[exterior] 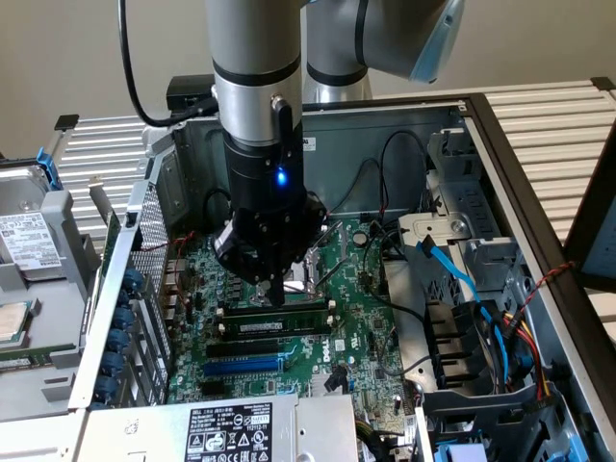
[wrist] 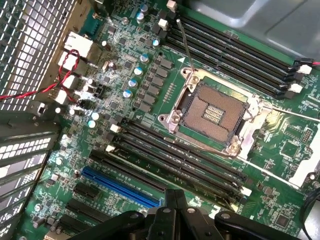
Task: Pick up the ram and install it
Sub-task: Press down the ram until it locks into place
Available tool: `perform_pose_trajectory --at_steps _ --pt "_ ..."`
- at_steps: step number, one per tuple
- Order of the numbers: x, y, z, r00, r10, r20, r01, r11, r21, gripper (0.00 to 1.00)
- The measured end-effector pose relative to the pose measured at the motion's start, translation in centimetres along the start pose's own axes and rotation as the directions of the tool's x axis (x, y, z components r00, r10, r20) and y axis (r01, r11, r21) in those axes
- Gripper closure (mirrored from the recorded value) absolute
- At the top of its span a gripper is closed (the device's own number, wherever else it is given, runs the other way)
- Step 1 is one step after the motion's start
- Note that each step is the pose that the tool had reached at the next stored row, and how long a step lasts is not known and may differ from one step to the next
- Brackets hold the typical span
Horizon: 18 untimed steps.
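While the black gripper (exterior: 276, 289) hovers over the seated long green ram stick (exterior: 279, 325), finger state unclear; press evenly, squarely.

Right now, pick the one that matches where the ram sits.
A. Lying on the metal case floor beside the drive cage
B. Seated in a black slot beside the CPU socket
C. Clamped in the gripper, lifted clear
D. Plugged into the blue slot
B: in the exterior view the ram stands in a black slot next to the CPU socket, with the gripper just above it.
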<state>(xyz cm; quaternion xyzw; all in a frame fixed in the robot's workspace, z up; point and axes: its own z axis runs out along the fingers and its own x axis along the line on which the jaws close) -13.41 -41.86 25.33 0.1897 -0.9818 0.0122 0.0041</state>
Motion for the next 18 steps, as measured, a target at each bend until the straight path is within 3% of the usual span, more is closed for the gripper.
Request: perform_pose_trajectory --at_steps 6,12,18 --pt "0.0 0.0 0.01 0.9975 0.07 -0.0016 -0.07 0.9975 -0.0008 0.89" --pt "0.0 0.0 0.01 0.9897 0.143 -0.0033 -0.143 0.9897 -0.0016 0.89" --pt "0.0 0.0 0.01 0.9889 0.148 -0.0034 -0.148 0.9889 -0.0017 0.89"
